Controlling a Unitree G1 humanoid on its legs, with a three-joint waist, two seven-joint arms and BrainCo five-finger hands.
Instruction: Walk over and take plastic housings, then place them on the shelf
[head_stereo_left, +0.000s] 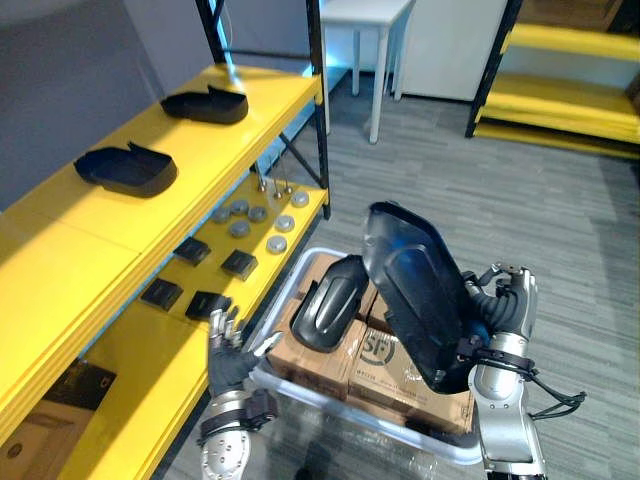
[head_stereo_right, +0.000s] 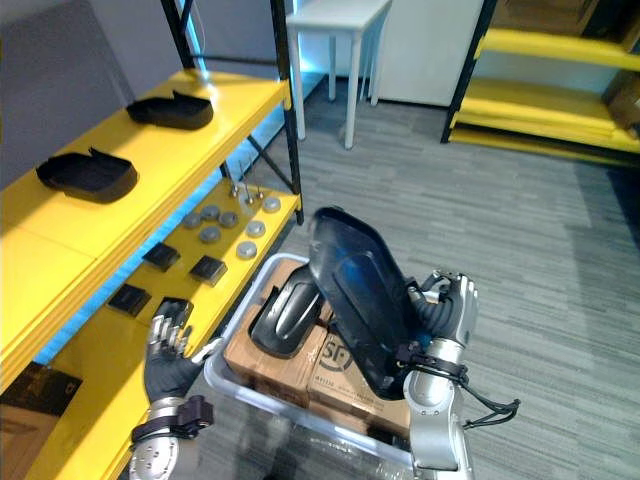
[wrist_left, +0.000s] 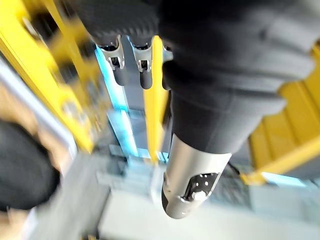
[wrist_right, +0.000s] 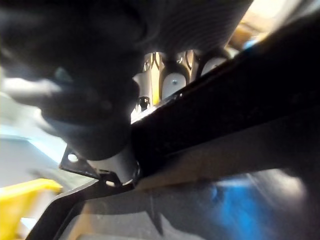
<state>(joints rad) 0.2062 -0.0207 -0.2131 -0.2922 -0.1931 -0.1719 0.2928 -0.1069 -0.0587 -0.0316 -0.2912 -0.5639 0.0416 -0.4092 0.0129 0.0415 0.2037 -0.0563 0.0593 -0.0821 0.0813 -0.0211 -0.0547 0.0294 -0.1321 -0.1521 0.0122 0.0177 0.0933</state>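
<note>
Closest to me, my right hand (head_stereo_left: 503, 300), raised upright, clamps a black plastic housing (head_stereo_left: 415, 290) above the boxes (head_stereo_left: 400, 375); my left hand (head_stereo_left: 230, 360), fingers straight, hovers low beside the yellow shelf (head_stereo_left: 150, 385).

Glossy black housing (head_stereo_left: 420, 295), held tilted upright

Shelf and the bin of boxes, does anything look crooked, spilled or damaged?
Nothing stands out. A near housing and a far housing lie flat and apart on the top shelf. A third housing lies slanted across the cardboard boxes, and the right hand grips a large housing above them. No spill or breakage shows.
</note>
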